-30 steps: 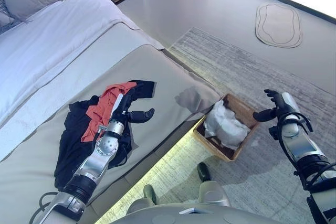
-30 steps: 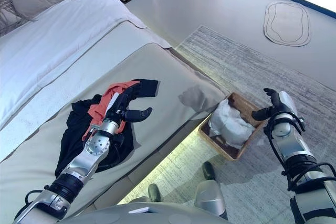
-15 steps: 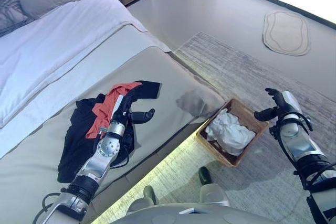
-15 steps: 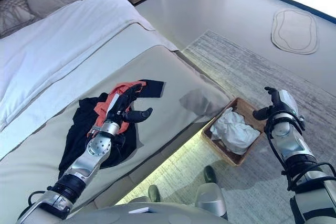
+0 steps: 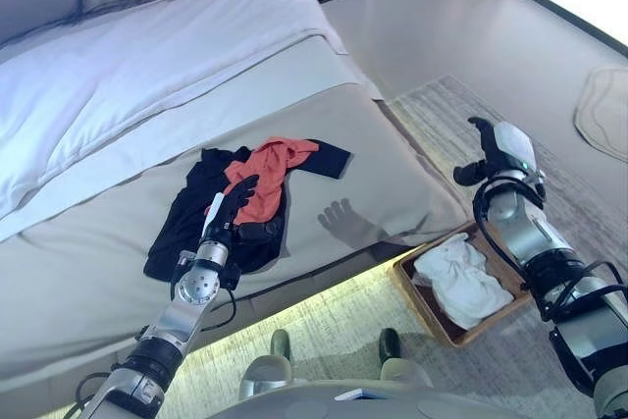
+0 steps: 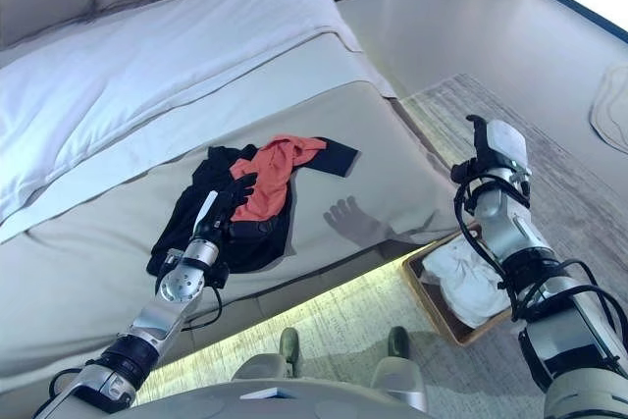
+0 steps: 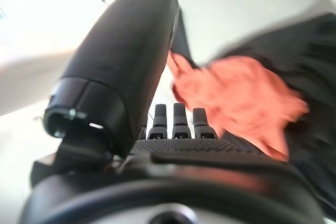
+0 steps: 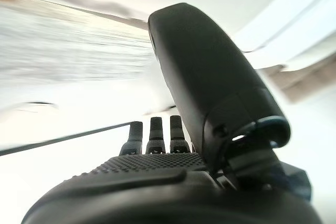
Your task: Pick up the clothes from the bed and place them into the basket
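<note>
On the bed (image 5: 88, 242), left robot hand (image 5: 234, 205) unclenched over clothes (image 5: 257, 183), fingertips visible.

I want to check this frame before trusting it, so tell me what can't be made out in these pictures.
- Left hand above the clothes: in both eye views its thumb merges with the dark cloth, but it clearly holds nothing.
- Orange-red garment: blurred in the left wrist view.
- Brown wicker basket: the right arm hides its far side; the white cloth covers its bottom.
- Right hand: its wrist view shows only a blurred background behind the fingers.
</note>
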